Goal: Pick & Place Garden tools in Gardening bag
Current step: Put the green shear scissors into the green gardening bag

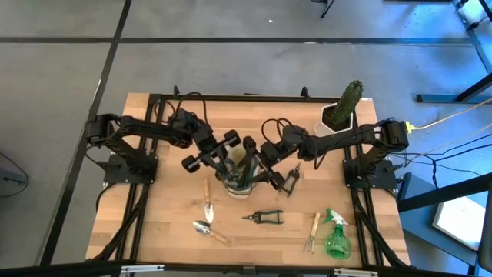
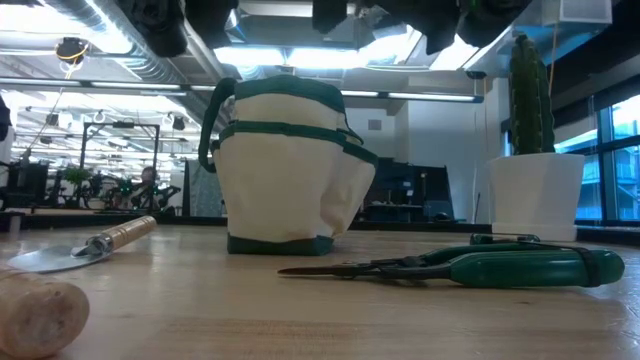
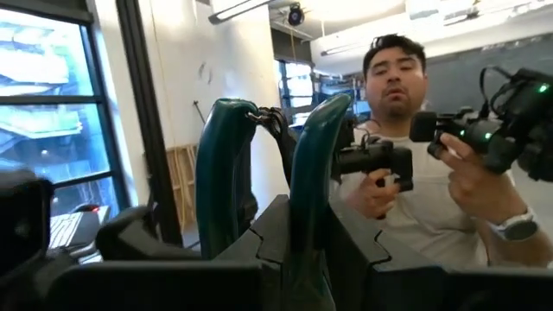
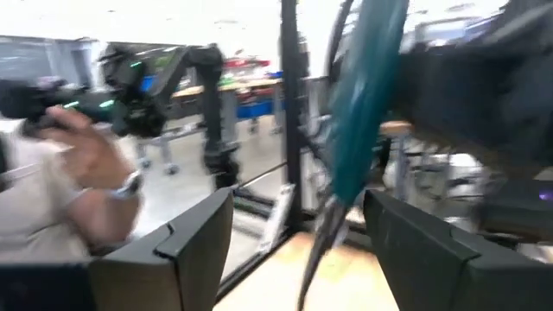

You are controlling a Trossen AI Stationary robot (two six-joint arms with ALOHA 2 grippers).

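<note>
The gardening bag [image 1: 234,183] [image 2: 285,170] stands upright on its base at mid-table. Just above its mouth, my left gripper [image 1: 224,158] [image 3: 285,255] is shut on green-handled shears [image 3: 259,164], whose two curved handles stick out ahead of the fingers. My right gripper [image 1: 266,166] [image 4: 298,250] hovers open at the bag's right side. A blurred green handle with a metal tip [image 4: 359,104] shows past its fingers, apart from both. On the table lie a trowel [image 1: 207,201], a second trowel [image 1: 209,229], pruners [image 1: 264,218] [image 2: 480,266], a hand fork [image 1: 313,231] and a spray bottle [image 1: 336,240]. My left gripper holds the shears between its two fingers, at the lower end of the two green handles [image 3: 302,246]. The gripper's own body hides the exact place of contact. The handles run along the fingers and out past them, and the shears are lifted clear of the table.
A cactus in a white pot [image 1: 344,109] [image 2: 535,190] stands at the far right corner. A small dark tool [image 1: 291,178] lies right of the bag. Beyond the table a person holds two hand controllers [image 3: 380,164]. Bare wood lies between the bag and the near tools.
</note>
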